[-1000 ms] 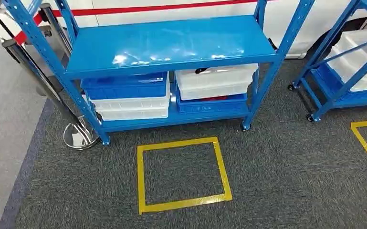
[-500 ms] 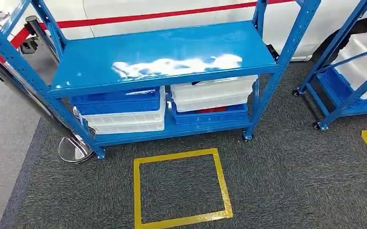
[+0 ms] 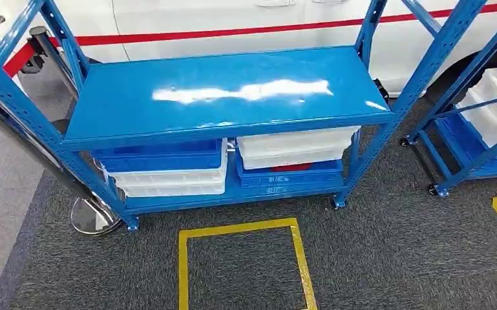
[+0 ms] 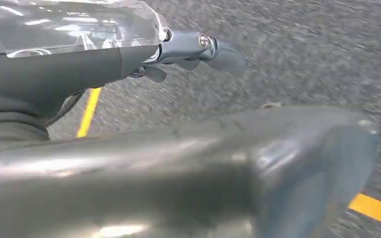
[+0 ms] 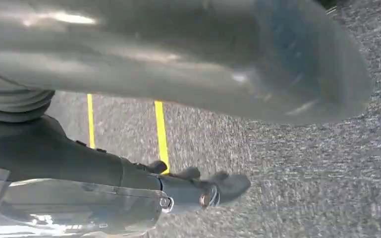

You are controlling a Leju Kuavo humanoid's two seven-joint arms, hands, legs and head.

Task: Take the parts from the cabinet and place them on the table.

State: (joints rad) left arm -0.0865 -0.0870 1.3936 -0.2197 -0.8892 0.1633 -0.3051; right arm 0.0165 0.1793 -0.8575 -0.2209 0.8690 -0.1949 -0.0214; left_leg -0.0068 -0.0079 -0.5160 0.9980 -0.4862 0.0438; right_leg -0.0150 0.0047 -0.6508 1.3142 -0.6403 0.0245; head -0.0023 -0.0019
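Ahead, at twelve o'clock in the head view, stands the blue cabinet (image 3: 229, 97), an open metal rack on castors with a bare, shiny upper shelf. On its lower shelf sit stacked bins. Toward ten o'clock a blue bin (image 3: 158, 155) rests on a white bin (image 3: 168, 182). Toward one o'clock a white bin (image 3: 294, 147) rests on a blue bin (image 3: 289, 174), with something red (image 3: 291, 167) showing between them, perhaps a part, though it is too hidden to say. No parts can be made out plainly inside the bins.

At six o'clock a yellow tape square (image 3: 242, 261) marks the grey carpet (image 3: 394, 245), just in front of the rack. At three o'clock a second blue rack (image 3: 475, 110) holds white bins, and a chrome post base (image 3: 94, 216) sits at eight o'clock beside the cabinet's leg. A white vehicle with a red stripe (image 3: 232, 29) stands behind.

The left hand (image 4: 198, 49) hangs over the carpet near a yellow line; its fingers look loosely curled with nothing in them, though the blur makes this uncertain. The right hand (image 5: 203, 186) hangs likewise over the carpet, fingers slightly bent, and whether they are apart or together I cannot tell.
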